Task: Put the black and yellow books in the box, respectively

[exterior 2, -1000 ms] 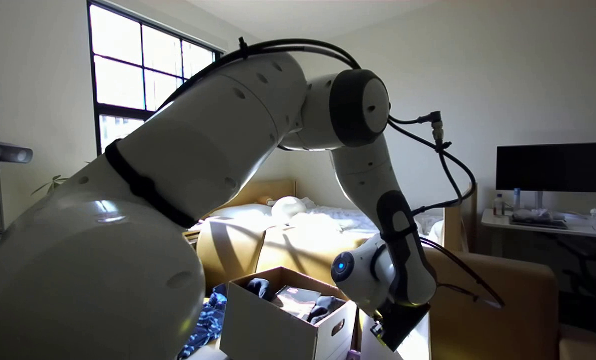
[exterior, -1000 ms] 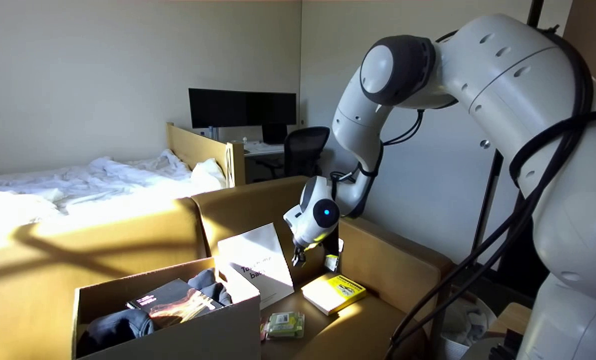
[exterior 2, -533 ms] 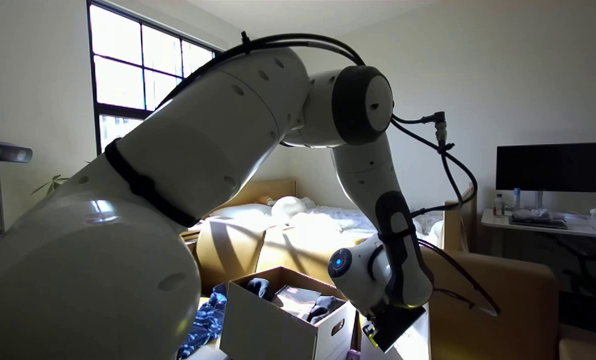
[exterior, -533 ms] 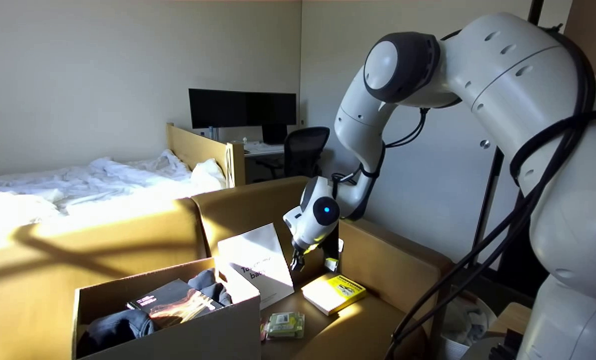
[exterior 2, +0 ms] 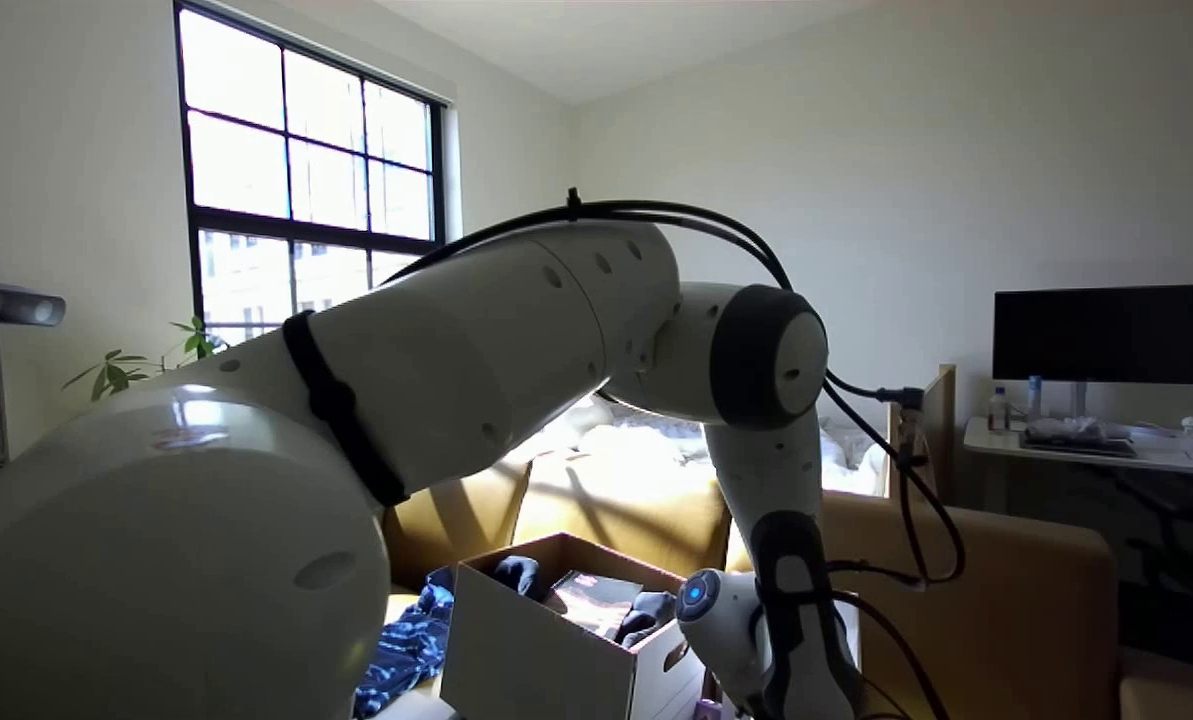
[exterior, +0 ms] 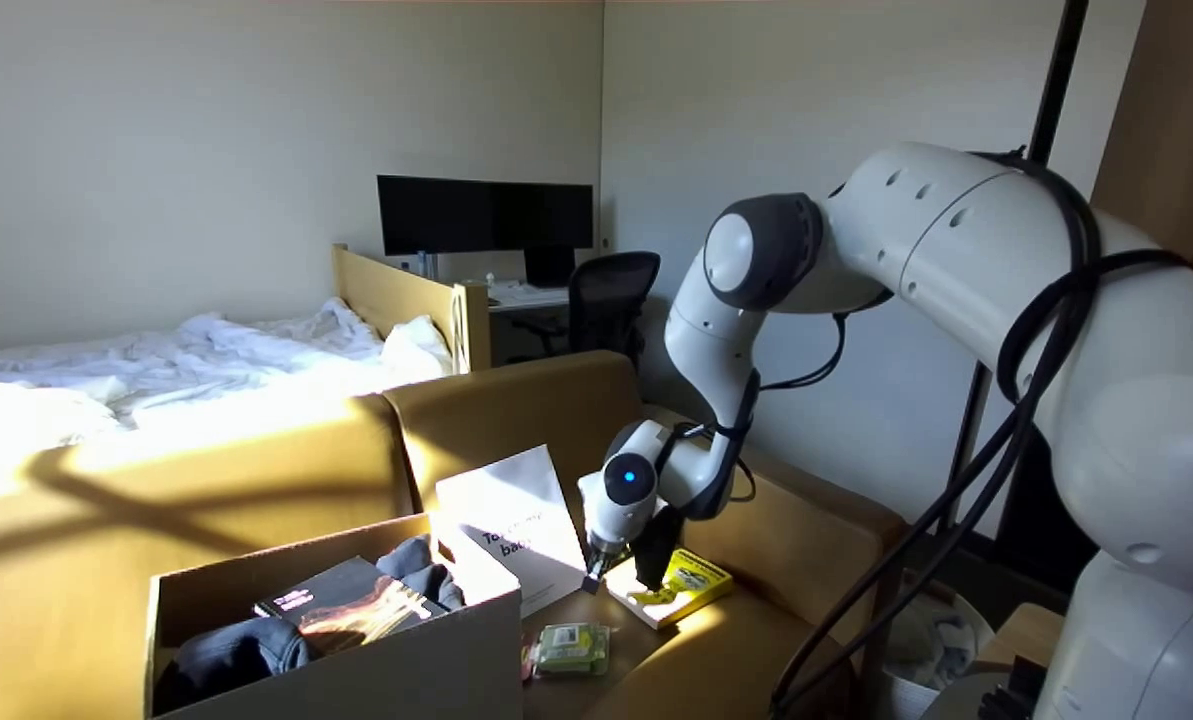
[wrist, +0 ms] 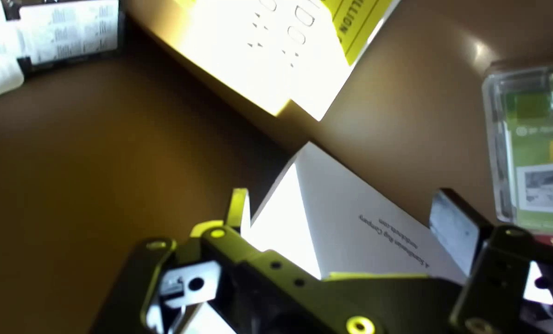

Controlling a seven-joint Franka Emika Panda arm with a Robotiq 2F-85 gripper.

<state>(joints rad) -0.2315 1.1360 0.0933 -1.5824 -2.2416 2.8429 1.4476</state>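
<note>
Rn claw [wrist: 348, 218] apart; yellow bk [wrist: 295, 55] w/ "ILLION", white panel [wrist: 350, 199] w/ "Company".

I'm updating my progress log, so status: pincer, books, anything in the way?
Pincer open. Black book in box; yellow book on sofa. White panel near pincer, possibly in the way.

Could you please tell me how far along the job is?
Done: the black book lies in the box, beside dark cloth. In hand: nothing gripped; the end effector is open near the yellow book. Left: pick that up from the couch and put it in the box.
</note>
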